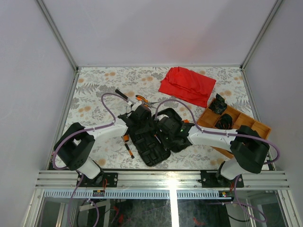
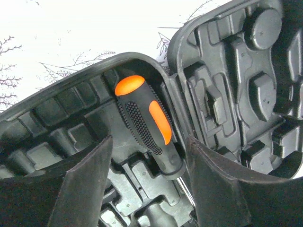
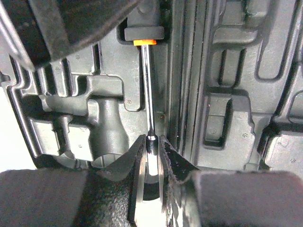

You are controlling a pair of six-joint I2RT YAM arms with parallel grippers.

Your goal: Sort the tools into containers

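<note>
Screwdriver [image 3: 149, 94] shaft is pinched by right gripper [image 3: 151, 147], left gripper [image 2: 147, 158] spread around handle; it could be dragged from case [image 3: 227, 118] slot if right retreats closed

Table [image 1: 94, 82] has a floral cover: grey leaves and orange blooms on white. It's boxed in by plain pale panels: left wall [image 1: 28, 71], back wall [image 1: 156, 28], right wall [image 1: 284, 61]. Aluminium posts stand at the far-left corner [image 1: 57, 33] and far-right corner [image 1: 259, 33]. Aluminium rail [image 1: 161, 178] runs along the near edge, slotted cable duct [image 1: 142, 193] just below it. Light is even and diffuse, with some glare mid-rail. Left wrist view blows the cover out to near white.
</note>
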